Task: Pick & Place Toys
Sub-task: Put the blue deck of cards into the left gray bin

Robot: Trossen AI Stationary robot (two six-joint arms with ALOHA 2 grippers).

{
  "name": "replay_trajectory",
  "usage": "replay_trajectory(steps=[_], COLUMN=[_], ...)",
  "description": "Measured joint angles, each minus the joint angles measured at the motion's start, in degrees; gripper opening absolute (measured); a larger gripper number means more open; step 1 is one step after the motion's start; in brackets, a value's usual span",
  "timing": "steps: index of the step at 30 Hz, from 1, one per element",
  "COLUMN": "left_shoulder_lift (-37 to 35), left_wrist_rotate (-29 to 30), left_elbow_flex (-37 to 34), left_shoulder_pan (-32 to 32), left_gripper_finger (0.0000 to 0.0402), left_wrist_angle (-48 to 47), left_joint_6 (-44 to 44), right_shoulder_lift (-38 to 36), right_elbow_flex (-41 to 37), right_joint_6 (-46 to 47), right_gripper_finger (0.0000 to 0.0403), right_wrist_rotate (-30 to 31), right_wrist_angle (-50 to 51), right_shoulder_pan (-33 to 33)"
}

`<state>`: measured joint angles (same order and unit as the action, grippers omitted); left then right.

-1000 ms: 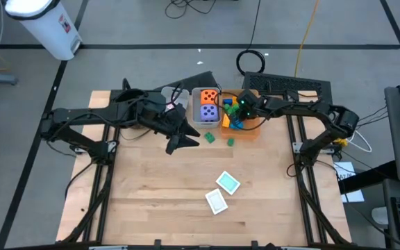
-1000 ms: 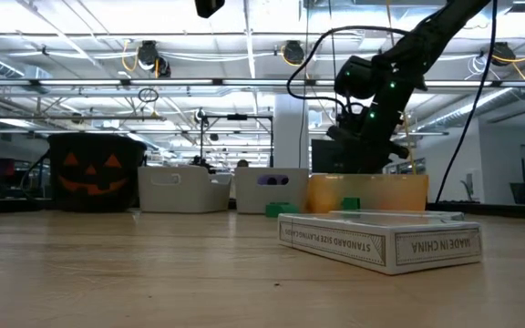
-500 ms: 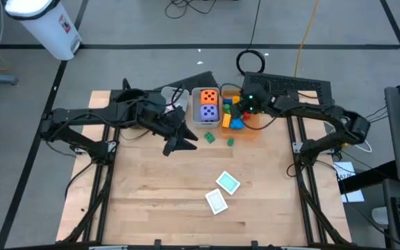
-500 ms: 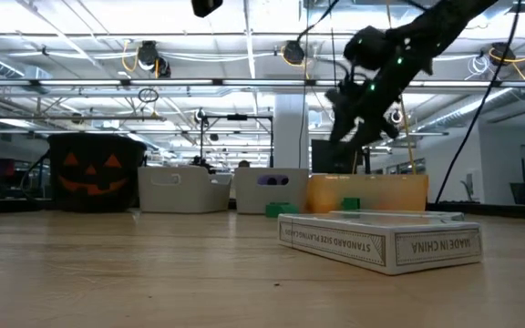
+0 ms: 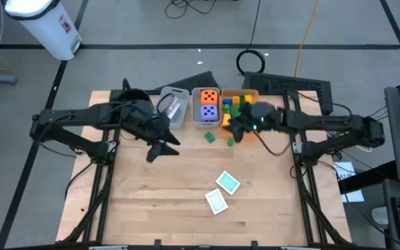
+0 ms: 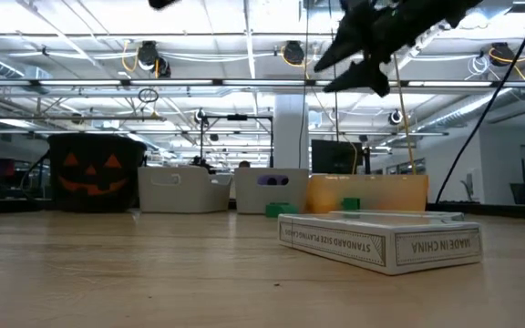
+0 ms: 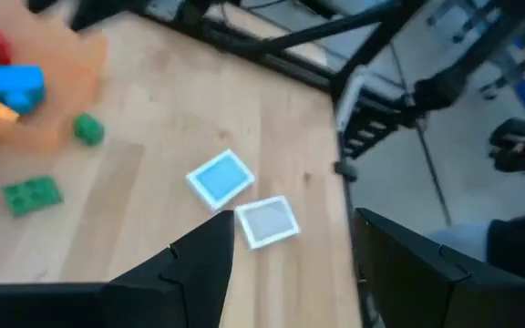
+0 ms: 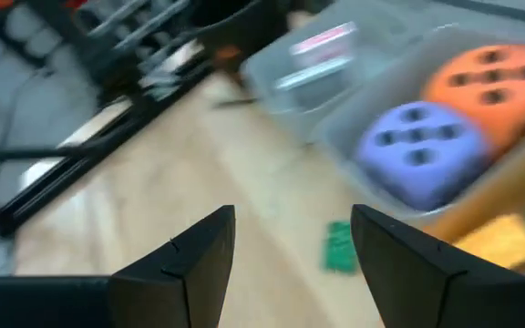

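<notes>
In the high view the left gripper (image 5: 154, 153) is left of centre of the frame, over bare table (image 5: 158, 201), just below-left of the grey bins. Its fingers (image 7: 206, 258) stand apart w/ nothing between them; the left wrist view shows wood and the cards past them.

The right gripper (image 5: 230, 127) is at centre-right of the high view, at the lower edge of the orange bin (image 5: 250, 132), near the loose green blocks. Its fingers (image 8: 199, 251) are also apart and empty; in the low view it hangs high, at top centre-right (image 6: 331, 68), well above the table.

Toys:
- orange die (image 5: 209, 97) and purple die (image 5: 209, 112) lie together in a grey bin (image 5: 194, 107), upper centre of the high view, orange one above the purple.
- mixed blocks (image 5: 236, 104) (yellow, green, blue, red) are inside the orange bin, just right of the dice.
- 2 green blocks lie on the table below the bins: the larger (image 5: 209, 138) and the smaller (image 5: 229, 142), near each other but apart.
- teal card (image 5: 228, 183) and white card (image 5: 217, 202) lie lower centre, corners about touching, well apart from the bins.

Another grey bin (image 5: 174, 107), left of the dice bin, holds something small; what it is I cannot tell. In the low view a card box (image 6: 381, 239) lies in front, and a black pot (image 6: 96, 173) stands at far left.
</notes>
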<state>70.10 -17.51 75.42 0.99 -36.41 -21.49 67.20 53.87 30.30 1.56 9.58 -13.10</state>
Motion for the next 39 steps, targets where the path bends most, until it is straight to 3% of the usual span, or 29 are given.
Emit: replay_trajectory(steps=[9,14,20,26,31,39], left_shoulder_lift=[-1.4,-1.2,-1.2,-1.2,-0.7,-0.7], left_wrist_rotate=[0.1,0.1,0.1,0.1,0.1,6.3], left_elbow_flex=[0.1,0.2,0.2,0.2,0.2,0.2], left_shoulder_pan=[-2.4,-2.2,-2.2,-2.6,-3.4,-5.6], left_gripper_finger=[0.0232,0.0232,0.0232,0.0232,0.0232,0.0232], left_wrist_angle=[0.0,-1.6,-4.9,-7.0,-7.1,-6.6], left_joint_6=[4.8,9.5,10.8,10.7,9.6,3.4], right_shoulder_lift=[2.8,9.2,18.4,23.7,22.9,16.7], right_elbow_flex=[0.0,0.0,0.0,0.0,0.0,0.0], right_joint_6=[6.9,14.8,26.9,31.4,27.8,20.3], right_gripper_finger=[0.0208,0.0208,0.0208,0.0208,0.0208,0.0208], right_wrist_rotate=[9.3,13.6,14.9,14.8,14.8,14.8], right_wrist_angle=[-1.8,-4.6,-15.6,-18.4,-17.0,5.4], right_shoulder_pan=[22.4,34.1,42.3,44.6,43.5,37.9])
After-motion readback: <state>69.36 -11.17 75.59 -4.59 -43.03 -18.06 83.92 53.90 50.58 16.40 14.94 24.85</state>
